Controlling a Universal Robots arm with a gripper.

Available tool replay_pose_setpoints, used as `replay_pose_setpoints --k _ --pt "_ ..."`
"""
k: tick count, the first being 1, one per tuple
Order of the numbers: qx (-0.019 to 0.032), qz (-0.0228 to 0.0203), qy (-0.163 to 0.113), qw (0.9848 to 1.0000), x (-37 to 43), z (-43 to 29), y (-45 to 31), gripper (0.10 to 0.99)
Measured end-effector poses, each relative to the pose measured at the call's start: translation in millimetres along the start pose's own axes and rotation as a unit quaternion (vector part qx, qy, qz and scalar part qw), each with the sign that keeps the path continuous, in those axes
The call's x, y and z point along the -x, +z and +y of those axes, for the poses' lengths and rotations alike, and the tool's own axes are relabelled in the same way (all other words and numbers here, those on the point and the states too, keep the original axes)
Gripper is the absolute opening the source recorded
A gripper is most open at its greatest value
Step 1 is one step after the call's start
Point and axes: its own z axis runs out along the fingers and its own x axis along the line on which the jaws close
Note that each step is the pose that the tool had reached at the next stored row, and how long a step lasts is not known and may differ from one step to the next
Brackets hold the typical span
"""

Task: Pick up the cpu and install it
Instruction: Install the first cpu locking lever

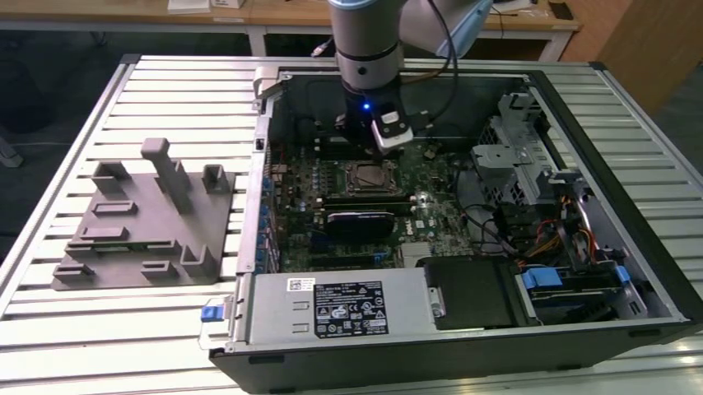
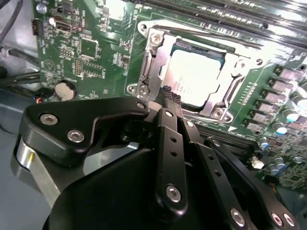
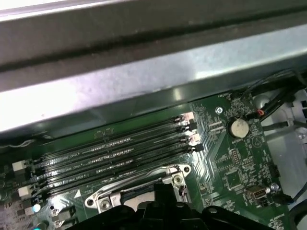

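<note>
- The cpu (image 2: 197,76) lies flat in the socket (image 2: 153,62) on the motherboard (image 2: 86,48), its pale metal top facing up, framed by the socket's metal bracket; in the exterior view it is a small pale square (image 1: 366,175) near the middle of the board.
- The gripper (image 2: 169,92) hangs just above the near edge of the socket in the second wrist view, its black ribbed fingertips (image 2: 171,98) drawn together to one narrow point with nothing between them.
- Whether the tips touch the socket frame I cannot tell; they overlap the cpu's edge in the second wrist view.
- In the exterior view the arm (image 1: 368,41) comes straight down into the open case (image 1: 571,99), and the gripper (image 1: 363,144) sits just behind the socket, a blue light glowing on its body.
- In the first wrist view the black gripper body (image 3: 163,211) lies over the socket, with four memory slots (image 3: 110,153) running alongside, between the socket and the case wall.
- A round coin cell (image 3: 237,127) sits on the board near the ends of the slots.
- A black heatsink (image 1: 357,220) lies on the board just in front of the socket.
- A grey fixture block (image 1: 137,218) with upright posts stands on the slatted table (image 1: 66,329) at the exterior view's left, well apart from the case.
- A labelled power supply (image 1: 329,306) fills the case's near corner.
</note>
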Motion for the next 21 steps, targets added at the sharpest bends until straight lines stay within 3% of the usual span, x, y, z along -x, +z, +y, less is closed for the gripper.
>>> replay_pose_setpoints --k 3,4,7,15,17,21 --pt "-0.0078 0.0125 0.000 0.9999 2.2 -0.4 0.5 0.106" --pt "-0.0130 0.0221 0.001 0.9997 4.2 -0.9 0.9 0.106" --pt "-0.0221 0.0362 0.001 0.9991 7.7 -2.9 1.4 0.106" --pt "-0.0442 0.0534 0.000 0.9976 12.7 -5.0 2.3 0.106" --pt "-0.0474 0.0541 0.000 0.9974 13.0 -5.4 2.3 0.106" --pt "-0.0473 0.0540 0.000 0.9974 13.0 -5.5 2.4 0.106"
